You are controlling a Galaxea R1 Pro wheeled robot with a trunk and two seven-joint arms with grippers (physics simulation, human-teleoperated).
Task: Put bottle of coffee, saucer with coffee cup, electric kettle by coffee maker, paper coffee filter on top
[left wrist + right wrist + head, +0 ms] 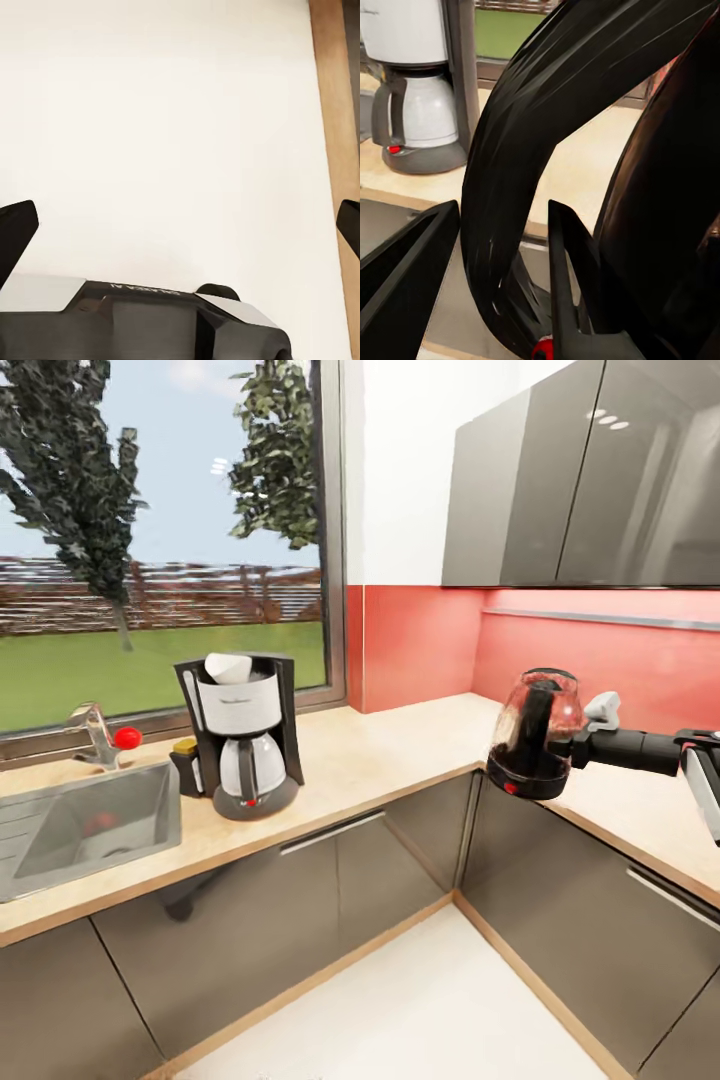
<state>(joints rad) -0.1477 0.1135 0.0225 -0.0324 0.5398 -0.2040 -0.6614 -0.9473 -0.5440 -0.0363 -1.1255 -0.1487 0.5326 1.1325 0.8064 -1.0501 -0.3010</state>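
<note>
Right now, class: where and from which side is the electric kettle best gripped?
By its black curved handle, from the handle side, away from the glass body. The thin arched bar fits between the fingers, as the right gripper shows; the electric kettle itself looks too wide and smooth.

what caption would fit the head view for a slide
Right pincer carries the electric kettle by its handle toward the coffee maker, filter on top, on the kitchen countertop.

A large window [160,540] at ten o'clock shows trees, lawn and a fence. Red backsplash [420,645] at one o'clock, glossy grey wall cabinets [590,480] at two, white floor [430,1010] at six.
</note>
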